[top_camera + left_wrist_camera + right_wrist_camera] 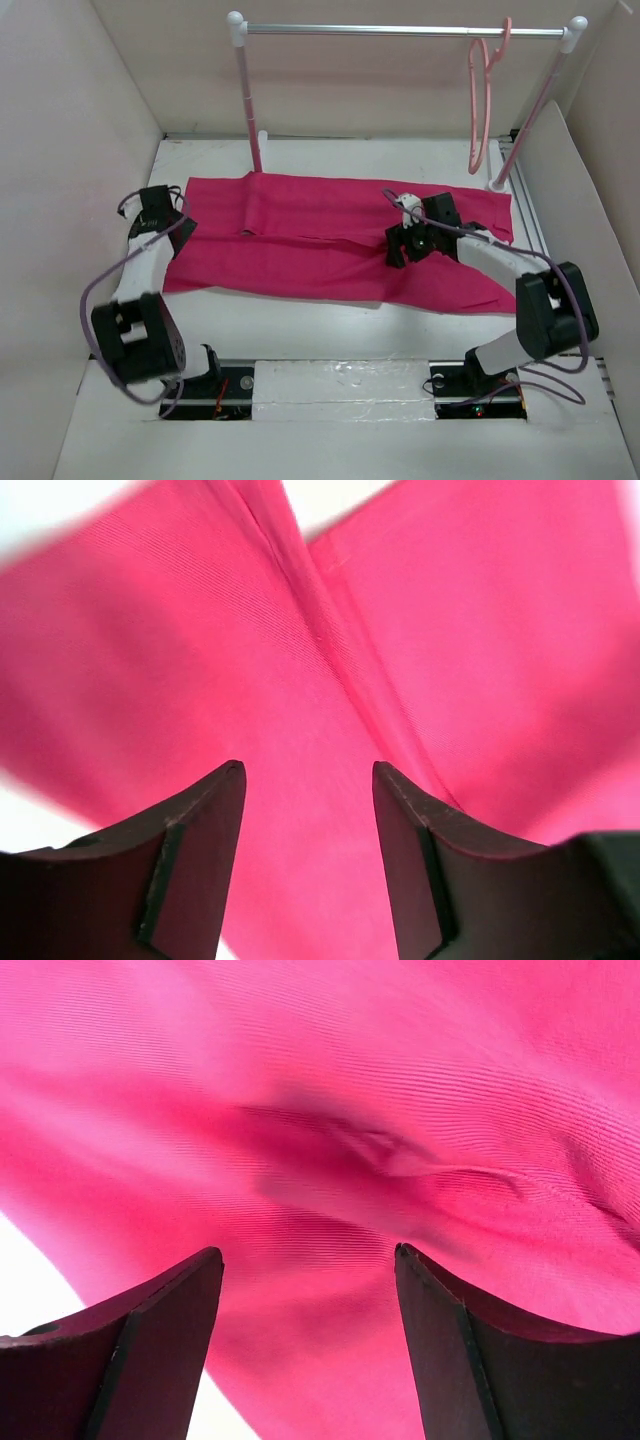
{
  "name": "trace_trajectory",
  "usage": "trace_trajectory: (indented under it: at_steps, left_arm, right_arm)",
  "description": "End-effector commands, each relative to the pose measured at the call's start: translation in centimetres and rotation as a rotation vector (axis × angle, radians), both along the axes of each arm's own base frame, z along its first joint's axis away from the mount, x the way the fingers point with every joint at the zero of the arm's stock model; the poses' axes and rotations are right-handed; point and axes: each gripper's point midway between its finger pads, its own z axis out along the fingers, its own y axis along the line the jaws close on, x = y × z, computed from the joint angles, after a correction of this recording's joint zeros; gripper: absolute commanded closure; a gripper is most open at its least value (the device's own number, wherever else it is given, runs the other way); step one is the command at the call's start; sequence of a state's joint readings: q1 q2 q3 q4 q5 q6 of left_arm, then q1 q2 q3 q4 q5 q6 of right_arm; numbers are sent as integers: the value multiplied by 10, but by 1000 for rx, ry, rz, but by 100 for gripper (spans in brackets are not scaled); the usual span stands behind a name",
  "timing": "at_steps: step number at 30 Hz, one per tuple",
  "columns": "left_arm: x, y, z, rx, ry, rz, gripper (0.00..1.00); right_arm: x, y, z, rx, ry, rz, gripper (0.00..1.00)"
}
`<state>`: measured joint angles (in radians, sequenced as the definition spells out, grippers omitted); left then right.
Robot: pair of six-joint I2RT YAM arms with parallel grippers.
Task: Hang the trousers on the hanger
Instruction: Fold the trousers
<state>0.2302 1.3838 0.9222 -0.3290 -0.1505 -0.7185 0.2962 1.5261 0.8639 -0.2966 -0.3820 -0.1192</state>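
Note:
The magenta-pink trousers (300,235) lie flat and spread across the white table. The pale-pink hanger (482,95) hangs by its hook from the right part of the metal rail (400,31). My left gripper (168,215) is open at the trousers' left edge; its wrist view shows the cloth (330,660) close below the spread jaws (308,780). My right gripper (408,228) is open over the right middle of the trousers; its wrist view shows a small fold in the cloth (400,1160) just beyond the spread jaws (308,1260).
The garment rail stands on two pink-white posts (248,100) at the back of the table. White walls (60,150) enclose the table on the left, right and back. Bare table (330,320) lies between the trousers and the arm bases.

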Motion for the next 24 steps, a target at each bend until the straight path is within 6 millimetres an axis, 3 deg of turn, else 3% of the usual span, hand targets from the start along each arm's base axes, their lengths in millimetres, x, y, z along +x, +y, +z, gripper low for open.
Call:
trace_trajectory:
  at_steps: [1,3,4,6,7,8,9,10,11,15,16,19,24]
  left_arm:
    - [-47,23,32,109,-46,100,50]
    - [-63,22,30,101,-71,134,50]
    - [-81,19,13,81,-32,158,51]
    - [-96,16,5,21,-55,224,57]
    - [-101,16,-2,3,-53,255,60]
    - [-111,26,-12,-41,-23,335,61]
    - [-111,26,-12,-46,-27,343,61]
    - [-110,34,-15,-70,-38,370,61]
    - [-122,48,-30,-150,-19,454,60]
    - [-144,75,-61,-266,-12,559,54]
    - [-142,81,-60,-248,-8,539,54]
    - [-140,89,-64,-212,3,527,49]
    - [-134,88,-71,-209,-26,476,41]
  right_arm:
    - [-17,12,41,30,-97,52,25]
    - [-23,15,47,41,-110,62,25]
    - [-27,18,49,44,-116,69,25]
    - [-32,18,53,41,-126,81,26]
    - [-35,21,58,44,-139,97,34]
    - [-40,23,60,41,-142,126,60]
    - [-40,23,60,41,-142,127,60]
    - [-41,24,62,49,-145,141,89]
    - [-44,23,62,43,-144,157,99]
    - [-52,26,67,50,-157,194,100]
    - [-54,25,66,49,-156,199,86]
    - [-60,25,62,58,-144,211,62]
    - [-72,38,56,91,-123,239,57]
